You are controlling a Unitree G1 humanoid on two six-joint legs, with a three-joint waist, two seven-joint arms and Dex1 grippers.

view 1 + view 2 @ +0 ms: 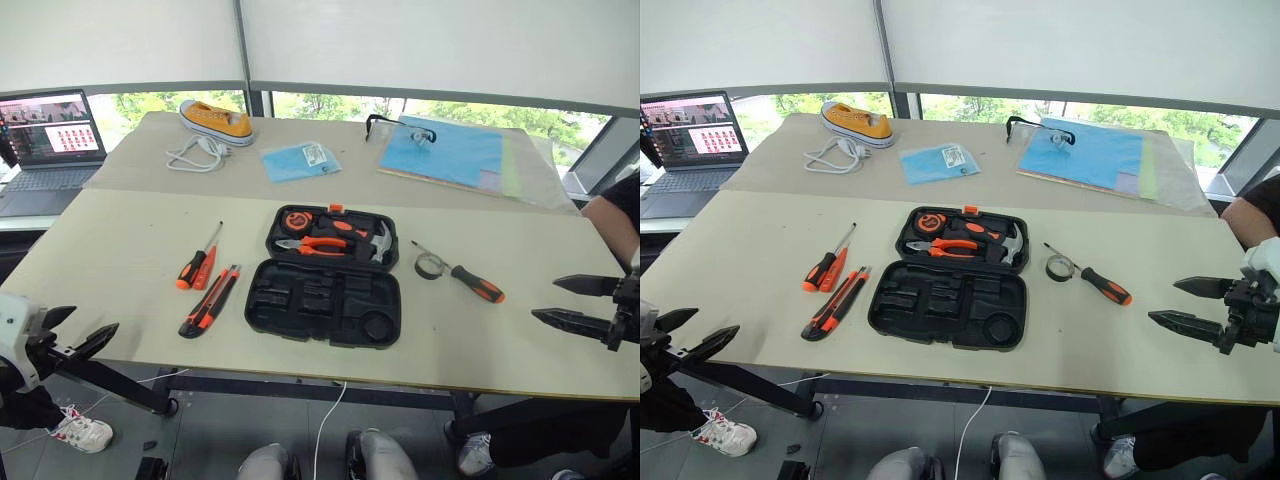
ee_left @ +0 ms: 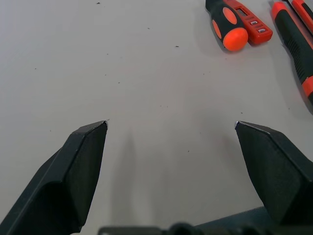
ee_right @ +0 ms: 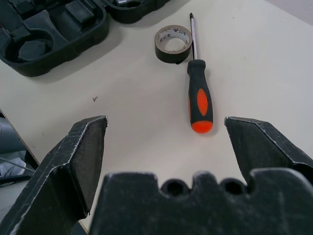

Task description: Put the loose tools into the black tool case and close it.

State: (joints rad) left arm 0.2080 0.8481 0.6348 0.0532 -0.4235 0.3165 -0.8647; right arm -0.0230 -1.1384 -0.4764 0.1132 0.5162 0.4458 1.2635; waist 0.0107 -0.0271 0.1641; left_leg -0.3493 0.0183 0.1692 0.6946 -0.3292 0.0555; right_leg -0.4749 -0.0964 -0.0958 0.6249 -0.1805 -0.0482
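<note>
Near the worktop's front edge, the black tool case (image 1: 325, 277) lies open. A screwdriver, a voltage tester (image 1: 198, 262) and a utility knife (image 1: 211, 300) lie toward its left corner, a tape roll (image 1: 431, 265) and screwdriver (image 1: 474, 283) toward its right. Left tool (image 2: 171, 142) and right tool (image 3: 165, 134) gape wide, empty.

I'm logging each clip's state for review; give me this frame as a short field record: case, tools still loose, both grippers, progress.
case: black tool case open flat on the table; pliers and hammer sit in the far half, near half's recesses empty
loose, robot's left of case: screwdriver, small orange voltage tester, utility knife
loose, robot's right of case: tape roll, screwdriver beside it
left gripper: open, holding nothing, at the near table edge
right gripper: open, holding nothing
progress: no loose tool packed yet, case not closed
</note>
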